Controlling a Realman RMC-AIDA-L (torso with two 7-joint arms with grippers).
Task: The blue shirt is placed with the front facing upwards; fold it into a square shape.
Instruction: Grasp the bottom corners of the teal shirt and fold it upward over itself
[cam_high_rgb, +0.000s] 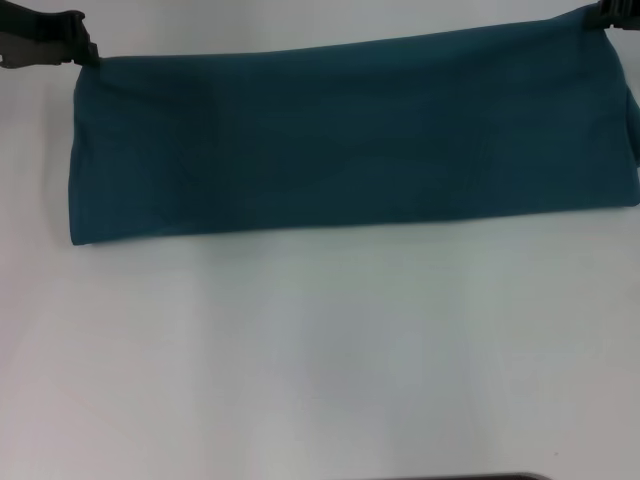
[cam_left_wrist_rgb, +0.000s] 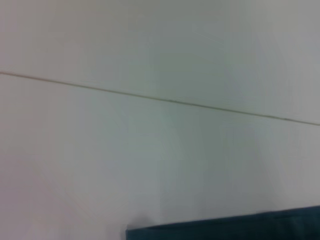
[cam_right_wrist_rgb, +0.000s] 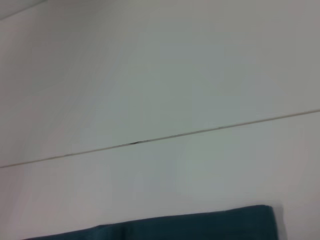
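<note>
The left gripper (cam_high_rgb: 88, 50) sits at the far left corner of the blue shirt (cam_high_rgb: 350, 140), its dark fingers closed on the cloth there, as seen from the head camera. From that corner the shirt stretches away toward the other arm as a long, folded band on the white table (cam_high_rgb: 320, 350), plain teal side up, with its near edge lying straight and flat. No lettering or neck label shows on the upper surface. At the band's far right corner the right gripper (cam_high_rgb: 600, 14) is only partly in view at the frame's edge, but its fingers are clamped on the fabric. Just below that gripper, a small flap of cloth bulges past the shirt's right end. The left wrist camera shows a teal edge of the shirt (cam_left_wrist_rgb: 225, 227) against the table (cam_left_wrist_rgb: 150, 165), crossed by a thin seam line (cam_left_wrist_rgb: 160, 99); the right wrist camera shows the same: shirt edge (cam_right_wrist_rgb: 175, 227), table (cam_right_wrist_rgb: 150, 75), seam (cam_right_wrist_rgb: 160, 139).
</note>
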